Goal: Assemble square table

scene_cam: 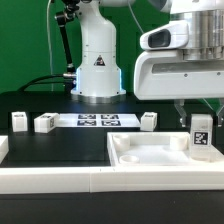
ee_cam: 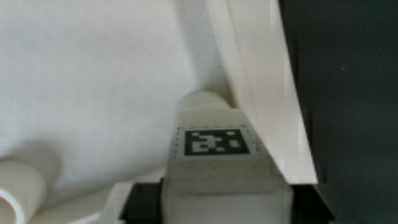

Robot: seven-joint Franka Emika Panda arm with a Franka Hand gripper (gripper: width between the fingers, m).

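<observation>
The table top (scene_cam: 140, 158) lies on the black tabletop (scene_cam: 60, 145) at the exterior view's right, hollow side up, its raised rim (scene_cam: 125, 143) showing all round. At its near corner on the exterior view's right, the held leg (scene_cam: 201, 137) stands upright, tag facing the camera, directly under the pincer (scene_cam: 200, 112).

The exterior view shows the leg's full height and its place on the table top, and below the wide white pincer body the fingers show on each side of the leg's upper end. The wrist view shows the grip from above. There the held leg (ee_cam: 214, 150) sits between the dark fingers (ee_cam: 151, 198) of the pincer (ee_cam: 214, 205), which is clamped on the leg. The leg's tag is sharp. Beyond it lie the table top's white floor (ee_cam: 89, 90), the raised rim (ee_cam: 258, 80) and a strip of black tabletop (ee_cam: 347, 80). The leg itself covers the corner it is set against, so its seating there cannot be judged.

Only the exterior view takes in the rest. A loose leg (scene_cam: 19, 121) and a second loose leg (scene_cam: 45, 123) stand near each other at its left. The marker board (scene_cam: 97, 120) lies flat behind the table top, with a third loose leg (scene_cam: 149, 120) just beside its right end. The robot base (scene_cam: 97, 60) rises behind the board. A long white rail (scene_cam: 50, 182) runs along the tabletop's near edge.
</observation>
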